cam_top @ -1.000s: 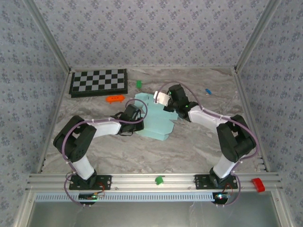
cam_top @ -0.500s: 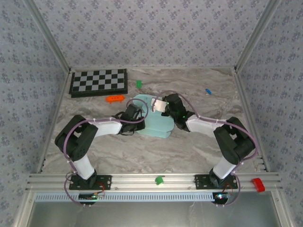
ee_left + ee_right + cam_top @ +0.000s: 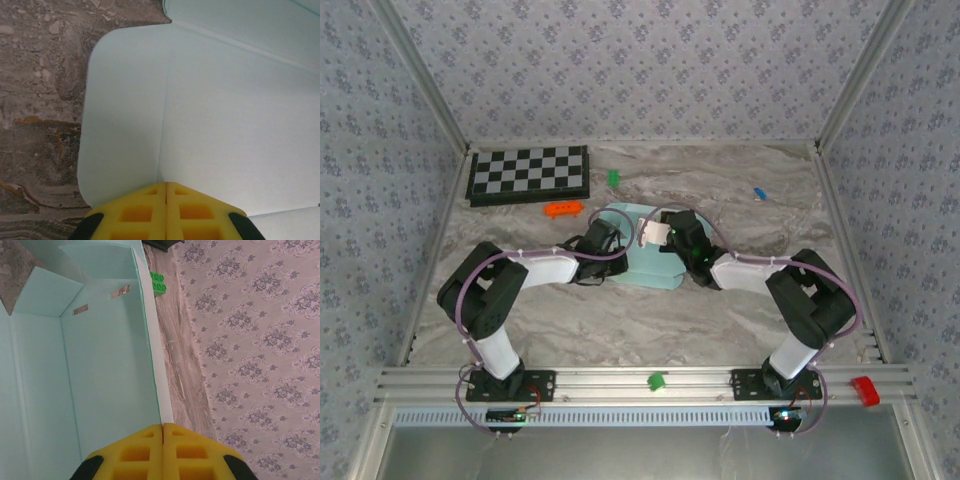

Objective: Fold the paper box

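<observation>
Pale-blue paper box [image 3: 640, 270]: footprint smaller than a second ago, fold advancing. Right pincer [image 3: 163, 426] clamped on its wall; left pincer [image 3: 166, 185] together, seemingly pinning card.

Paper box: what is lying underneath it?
The paper box rests on the marbled table, which shows around its edges. Anything beneath the card is hidden by the card itself, the left gripper and the right gripper.

The paper box [image 3: 642, 266] [image 3: 225, 125] [image 3: 100, 365], pale light-blue thin card, sits mid-frame in the top view, partly folded (one long wall upright, a rounded flap lying flat).
</observation>
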Available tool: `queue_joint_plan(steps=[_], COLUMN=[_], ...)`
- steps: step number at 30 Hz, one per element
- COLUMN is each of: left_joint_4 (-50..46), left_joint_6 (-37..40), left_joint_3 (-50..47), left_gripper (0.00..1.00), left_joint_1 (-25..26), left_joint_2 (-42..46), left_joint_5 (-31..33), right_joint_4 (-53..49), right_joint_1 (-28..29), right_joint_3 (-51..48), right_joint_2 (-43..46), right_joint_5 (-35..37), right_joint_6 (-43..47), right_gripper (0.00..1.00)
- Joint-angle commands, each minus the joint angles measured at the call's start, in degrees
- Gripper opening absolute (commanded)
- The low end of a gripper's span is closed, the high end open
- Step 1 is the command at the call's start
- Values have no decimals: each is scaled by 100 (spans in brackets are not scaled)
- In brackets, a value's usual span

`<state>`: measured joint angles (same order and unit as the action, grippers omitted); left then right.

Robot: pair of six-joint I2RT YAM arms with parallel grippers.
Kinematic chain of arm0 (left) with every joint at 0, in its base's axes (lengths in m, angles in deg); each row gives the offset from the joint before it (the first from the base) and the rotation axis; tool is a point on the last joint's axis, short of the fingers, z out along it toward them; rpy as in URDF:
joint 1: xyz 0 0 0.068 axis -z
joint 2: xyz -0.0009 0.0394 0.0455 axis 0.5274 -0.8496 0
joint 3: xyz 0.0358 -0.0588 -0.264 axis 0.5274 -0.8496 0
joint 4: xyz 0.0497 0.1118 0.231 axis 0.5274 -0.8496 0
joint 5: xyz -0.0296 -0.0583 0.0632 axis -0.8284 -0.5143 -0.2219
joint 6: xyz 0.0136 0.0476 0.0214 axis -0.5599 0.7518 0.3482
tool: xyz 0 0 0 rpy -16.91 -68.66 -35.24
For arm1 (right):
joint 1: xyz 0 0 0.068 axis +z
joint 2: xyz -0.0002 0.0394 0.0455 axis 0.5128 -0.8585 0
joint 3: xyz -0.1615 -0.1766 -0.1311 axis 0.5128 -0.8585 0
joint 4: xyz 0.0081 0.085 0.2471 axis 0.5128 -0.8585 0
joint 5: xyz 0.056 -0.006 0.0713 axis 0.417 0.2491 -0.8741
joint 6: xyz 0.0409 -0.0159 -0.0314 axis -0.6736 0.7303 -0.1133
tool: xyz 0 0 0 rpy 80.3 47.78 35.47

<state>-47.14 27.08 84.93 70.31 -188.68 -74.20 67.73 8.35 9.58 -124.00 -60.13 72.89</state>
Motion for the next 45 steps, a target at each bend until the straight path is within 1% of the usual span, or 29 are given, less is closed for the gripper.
queue_joint_plan(steps=[1, 7, 10, 13, 16, 20, 26, 28, 31, 35, 36, 37, 38, 40, 42, 45], left_joint_4=[-70, -11, -19, -179, -418, -781, -1417, -1649, -1901, -2096, -2118, -2126, -2111, -2157, -2170, -2091], left_joint_6=[8, 44, 97, 190, 313, 548, 915, 1074, 1352, 1768, 1821, 1863, 1911, 1971, 2036, 2085], left_joint_3=[59, 68, 79, 99, 114, 104, 115, 119, 115, 134, 126, 117, 109, 162, 223, 341], left_gripper=[8, 8, 11, 16, 24, 35, 45, 48, 54, 60, 63, 67, 69, 70, 70, 70], left_joint_1=[117, 144, 154, 159, 154, 159, 46, -107, -569, -1308, -1474, -1659, -1854, -2161, -2319, -2389], left_joint_2=[-165, -153, -42, 175, 467, 884, 1552, 1744, 2029, 2360, 2421, 2476, 2490, 2414, 2294, 2041], left_joint_5=[-236, -278, -248, -88, 148, 591, 1264, 1476, 1542, 1399, 1390, 1348, 1252, 1053, 908, 681], right_joint_4=[115, 233, 279, 289, 223, 262, 114, 63, -48, -367, -449, -493, -515, -581, -638, -707], right_joint_1=[105, 114, 106, 72, 53, -2, -82, -107, -154, -229, -236, -251, -270, -288, -290, -299], right_joint_3=[-138, -218, -223, -205, -138, -114, 12, 48, 108, 247, 288, 307, 326, 372, 401, 436], right_joint_2=[-77, -91, -107, -104, -103, -103, -112, -111, -86, -69, -60, -55, -58, -71, -68, -60], right_joint_5=[-91, -58, -39, -98, -112, -222, -405, -489, -653, -844, -895, -947, -992, -1043, -1132, -1229], right_joint_6=[3, -5, 34, 70, 170, 221, 232, 228, 256, 273, 276, 262, 259, 264, 276, 283], right_gripper=[0, 0, 0, 0, 0, 0, 0, 0, 0, 0, 0, 0, 0, 0, 0, 0])
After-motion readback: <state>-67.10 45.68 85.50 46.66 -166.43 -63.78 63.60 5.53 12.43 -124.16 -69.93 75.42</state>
